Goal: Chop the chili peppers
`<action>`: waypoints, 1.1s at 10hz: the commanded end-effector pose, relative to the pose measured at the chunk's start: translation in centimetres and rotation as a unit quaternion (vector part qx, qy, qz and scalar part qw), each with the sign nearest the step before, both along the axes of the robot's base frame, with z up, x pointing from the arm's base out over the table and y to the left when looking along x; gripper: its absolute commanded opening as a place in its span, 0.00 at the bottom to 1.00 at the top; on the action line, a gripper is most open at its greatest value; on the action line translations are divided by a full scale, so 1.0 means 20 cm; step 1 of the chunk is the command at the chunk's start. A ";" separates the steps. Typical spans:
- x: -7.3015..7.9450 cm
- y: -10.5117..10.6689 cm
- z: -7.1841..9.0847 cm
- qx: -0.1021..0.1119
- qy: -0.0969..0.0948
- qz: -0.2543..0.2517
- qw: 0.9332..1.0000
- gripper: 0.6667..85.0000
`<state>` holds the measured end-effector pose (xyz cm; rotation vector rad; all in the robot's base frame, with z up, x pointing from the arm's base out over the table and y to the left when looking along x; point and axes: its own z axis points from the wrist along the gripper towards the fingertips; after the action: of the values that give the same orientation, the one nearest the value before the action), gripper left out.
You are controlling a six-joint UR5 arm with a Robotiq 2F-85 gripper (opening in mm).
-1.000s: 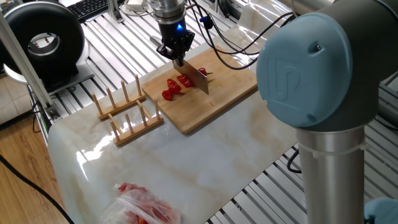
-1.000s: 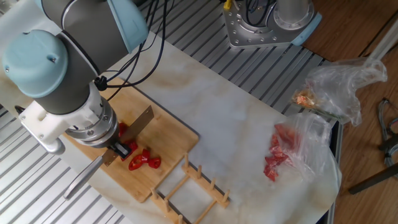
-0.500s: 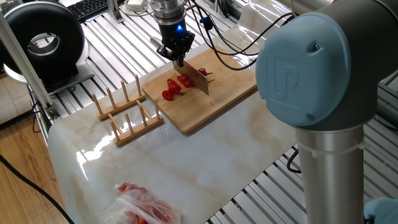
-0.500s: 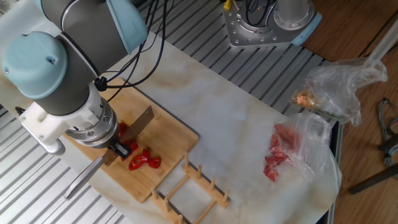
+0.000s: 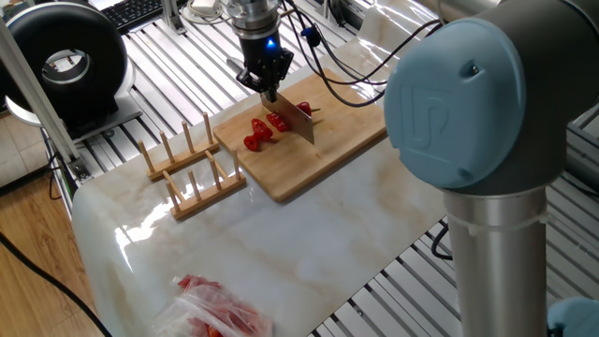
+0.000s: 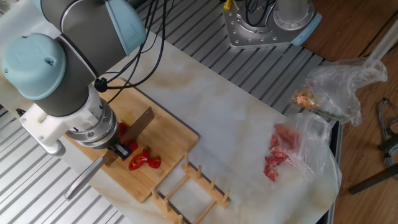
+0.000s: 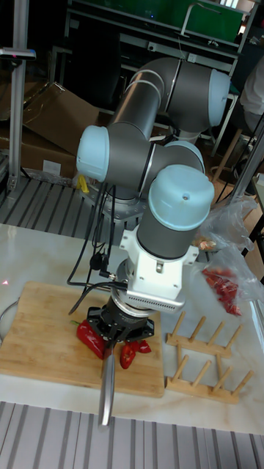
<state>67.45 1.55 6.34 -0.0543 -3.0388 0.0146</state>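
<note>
Chili peppers [image 5: 263,130] are lying part-chopped near the middle of the bamboo cutting board [image 5: 323,150]: loose red chunks on the side toward the wooden rack [image 5: 192,167], the uncut stem end [image 5: 306,109] beyond the blade. Gripper [image 5: 265,86] is pinching the knife [image 5: 298,120] by the top of its blade, blade crossing the pepper's long axis, directly above it.

Cutting board [image 5: 309,159] lies on the table [image 5: 309,243], chili peppers [image 5: 262,131] on the board. Knife [image 5: 295,119] stands blade-down on the board among the pieces, held by the gripper [image 5: 266,86] above. Wooden rack [image 5: 192,168] sits just beside the board. Plastic bag [image 6: 286,152] lies well apart at the table's far end.
</note>
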 end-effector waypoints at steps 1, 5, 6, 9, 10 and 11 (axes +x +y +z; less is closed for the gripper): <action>0.00 0.01 -0.02 0.015 -0.006 -0.002 1.000 0.01; 0.00 0.01 0.00 0.016 -0.004 -0.003 1.000 0.01; -0.01 0.00 0.01 0.013 -0.004 -0.002 1.000 0.01; -0.03 0.00 0.02 0.022 -0.003 -0.002 1.000 0.01; -0.03 0.00 0.01 0.026 -0.005 0.001 1.000 0.01; -0.04 0.00 0.02 0.025 -0.007 0.003 1.000 0.01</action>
<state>66.85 1.37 6.49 -0.0458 -3.0449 -0.0312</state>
